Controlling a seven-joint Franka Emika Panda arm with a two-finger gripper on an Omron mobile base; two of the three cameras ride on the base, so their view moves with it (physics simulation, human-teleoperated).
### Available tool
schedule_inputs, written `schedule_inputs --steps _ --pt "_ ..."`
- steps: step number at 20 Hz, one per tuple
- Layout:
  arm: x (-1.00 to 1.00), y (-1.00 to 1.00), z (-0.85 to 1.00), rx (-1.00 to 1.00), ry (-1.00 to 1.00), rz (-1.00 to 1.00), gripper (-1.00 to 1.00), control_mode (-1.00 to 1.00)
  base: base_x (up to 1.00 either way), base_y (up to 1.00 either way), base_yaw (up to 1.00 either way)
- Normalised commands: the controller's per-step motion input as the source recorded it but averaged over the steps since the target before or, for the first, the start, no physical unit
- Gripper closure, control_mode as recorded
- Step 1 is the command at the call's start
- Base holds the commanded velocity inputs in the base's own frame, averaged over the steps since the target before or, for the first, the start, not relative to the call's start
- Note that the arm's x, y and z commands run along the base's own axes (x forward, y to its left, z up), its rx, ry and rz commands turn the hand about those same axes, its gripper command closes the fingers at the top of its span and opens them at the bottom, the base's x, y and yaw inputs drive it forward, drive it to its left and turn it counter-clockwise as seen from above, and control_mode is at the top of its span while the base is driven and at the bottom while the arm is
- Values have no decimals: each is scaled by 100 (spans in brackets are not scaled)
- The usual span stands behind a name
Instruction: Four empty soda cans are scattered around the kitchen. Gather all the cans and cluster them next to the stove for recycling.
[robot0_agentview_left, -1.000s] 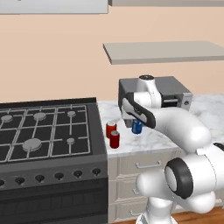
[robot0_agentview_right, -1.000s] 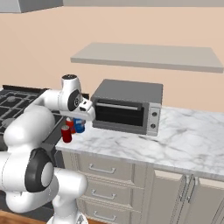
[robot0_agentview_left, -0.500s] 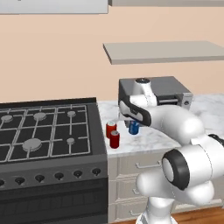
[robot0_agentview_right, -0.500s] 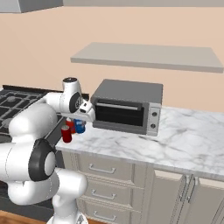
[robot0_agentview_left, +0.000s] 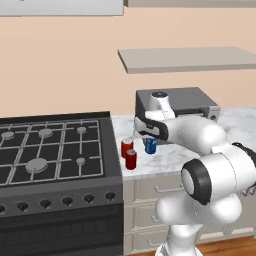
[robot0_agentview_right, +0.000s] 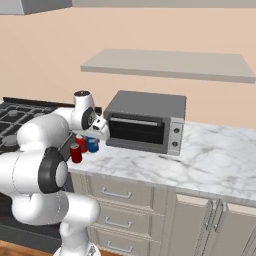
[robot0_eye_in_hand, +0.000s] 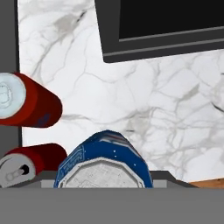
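1. The tool (robot0_agentview_left: 150, 136) hangs over the left end of the marble table (robot0_agentview_left: 172, 155), just right of the stove (robot0_agentview_left: 55, 150) and in front of the grey countertop oven (robot0_agentview_right: 145, 122).
2. A blue can (robot0_eye_in_hand: 105, 161) sits directly under the tool, upright, its long axis in line with the tool's own, its silvery top facing the hand camera. From the base views the blue can (robot0_agentview_left: 150, 145) appears to rest on or just above the table; which of the two cannot be told.
3. The tool's fingers are drawn in, pinching the blue can near its top, as far as the views allow.
4. Two red cans stand upright beside it, toward the stove edge of the table: one red can (robot0_agentview_left: 127, 147) farther back, the other red can (robot0_agentview_left: 131, 159) nearer the front edge. Both are near the blue can but apart from it.
5. The coming move likely turns on this: the cluster lies stove-ward of the tool, so release here leaves the blue can already next to the others.
6. No fourth can is to be seen, by my judgement.
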Motion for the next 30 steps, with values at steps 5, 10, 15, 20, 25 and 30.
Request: schedule_inputs --steps 5,10,15,20,25,30 --pt "4 0 -22 0 0 0 100 -100 0 0 0" --pt "2 0 -19 0 0 0 100 -100 0 0 0" --pt "13 0 -14 0 0 0 100 -100 0 0 0" --pt "23 0 -11 0 0 0 100 -100 0 0 0" --pt "13 0 -14 0 0 0 100 -100 0 0 0" --pt "2 0 -15 0 0 0 100 -100 0 0 0"
